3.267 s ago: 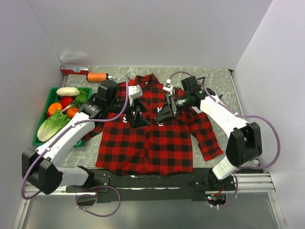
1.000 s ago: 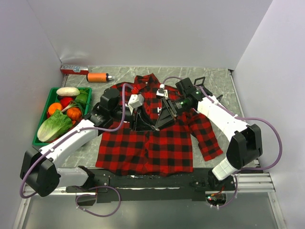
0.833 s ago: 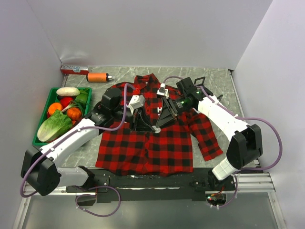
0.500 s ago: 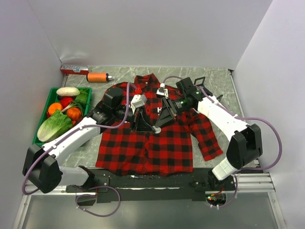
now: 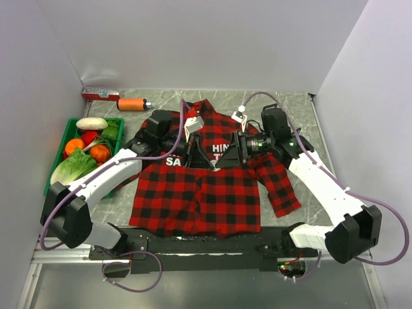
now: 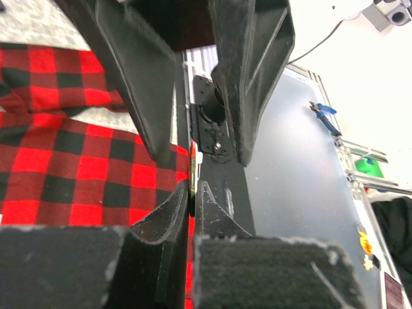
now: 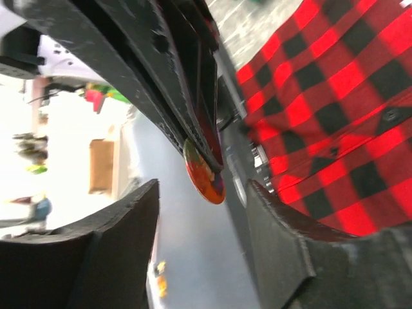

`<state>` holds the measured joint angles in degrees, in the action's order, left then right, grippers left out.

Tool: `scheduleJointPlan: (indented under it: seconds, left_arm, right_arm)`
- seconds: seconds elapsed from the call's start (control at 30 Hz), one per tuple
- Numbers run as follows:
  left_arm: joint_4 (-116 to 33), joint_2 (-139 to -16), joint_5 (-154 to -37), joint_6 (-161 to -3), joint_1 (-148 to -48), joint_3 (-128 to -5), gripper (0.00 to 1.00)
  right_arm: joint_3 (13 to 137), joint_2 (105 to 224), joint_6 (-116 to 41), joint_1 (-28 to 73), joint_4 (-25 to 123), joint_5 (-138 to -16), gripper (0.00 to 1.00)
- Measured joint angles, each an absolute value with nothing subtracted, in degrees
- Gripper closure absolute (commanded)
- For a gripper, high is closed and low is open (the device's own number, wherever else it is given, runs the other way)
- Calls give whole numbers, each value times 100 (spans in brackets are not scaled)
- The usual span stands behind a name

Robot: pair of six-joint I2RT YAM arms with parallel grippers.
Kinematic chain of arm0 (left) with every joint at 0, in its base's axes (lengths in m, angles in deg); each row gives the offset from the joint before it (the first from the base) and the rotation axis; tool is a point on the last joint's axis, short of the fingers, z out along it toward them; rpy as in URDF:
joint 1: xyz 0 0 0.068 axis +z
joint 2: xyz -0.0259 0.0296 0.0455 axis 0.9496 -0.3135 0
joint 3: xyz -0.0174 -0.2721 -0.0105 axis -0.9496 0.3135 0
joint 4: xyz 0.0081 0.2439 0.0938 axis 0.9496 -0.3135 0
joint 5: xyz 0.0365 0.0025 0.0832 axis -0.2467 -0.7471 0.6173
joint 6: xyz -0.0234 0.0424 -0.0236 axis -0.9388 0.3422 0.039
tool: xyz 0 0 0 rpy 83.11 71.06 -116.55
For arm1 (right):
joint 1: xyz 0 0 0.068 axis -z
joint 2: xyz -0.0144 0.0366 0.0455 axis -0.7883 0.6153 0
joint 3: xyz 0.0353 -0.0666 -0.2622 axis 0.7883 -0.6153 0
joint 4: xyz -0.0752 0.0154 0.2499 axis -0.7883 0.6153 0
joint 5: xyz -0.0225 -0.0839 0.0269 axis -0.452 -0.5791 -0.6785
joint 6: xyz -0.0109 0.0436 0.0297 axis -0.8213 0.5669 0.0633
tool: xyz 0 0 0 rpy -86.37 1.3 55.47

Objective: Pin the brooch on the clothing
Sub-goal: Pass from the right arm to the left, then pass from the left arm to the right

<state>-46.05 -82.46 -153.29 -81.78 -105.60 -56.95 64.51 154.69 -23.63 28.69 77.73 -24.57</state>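
The clothing, a red-and-black plaid shirt with white chest lettering, lies flat on the table. Both grippers hover over its chest, tip to tip. My left gripper is shut on the brooch, a small round orange, red and green disc. In the left wrist view the brooch shows edge-on, pinched at the left gripper. In the right wrist view the brooch hangs from the left gripper's fingers. My right gripper stands open around it, touching nothing. From above, the right gripper faces left.
A green tray of vegetables sits left of the shirt. An orange bottle and a red box lie by the back wall. White walls close in on three sides. Plaid cloth lies under both grippers.
My left gripper has closed on the brooch. My right gripper has opened and risen a little, and its arm has swung outward. The chest lettering is now partly uncovered.
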Motion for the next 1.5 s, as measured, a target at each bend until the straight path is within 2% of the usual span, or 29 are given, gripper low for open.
scheduleJointPlan:
  seconds: [0.1,0.23,0.63,0.77,0.9,1.03,1.17,1.37,1.5]
  left_arm:
    - [-4758,-8277,-15399,-8198,-10562,-5712,94]
    - [-4924,-8292,-15578,-8198,-10562,-5767,94]
    - [-5232,-8432,-15622,-8193,-10579,-5810,94]
    - [-5230,-8432,-15574,-8198,-10584,-5810,96]
    - [-5180,-8430,-15489,-8233,-10592,-5810,95]
    - [-4950,-8417,-15248,-8425,-10595,-5808,94]
    - [-4238,-8353,-14848,-9057,-10586,-5627,96]
    - [-3077,-8224,-14540,-10064,-10568,-5010,94]
    - [-2638,-8119,-14470,-10464,-10568,-4868,93]
  right_arm:
    - [6449,15353,-2483,2821,7668,-2721,43]
    - [6449,15329,-2658,2782,7622,-3018,51]
    - [6455,15379,-2868,2513,7576,-3174,65]
    - [6464,15407,-2927,2412,7604,-3208,61]
    - [6464,15394,-2903,2401,7696,-3464,42]
    - [6407,15195,-2710,2423,7629,-3829,36]
    - [5926,14531,-2293,2432,7071,-4225,35]
    - [5113,13899,-1768,2432,6219,-4599,39]
    - [4927,13842,-1606,2439,6005,-4780,49]
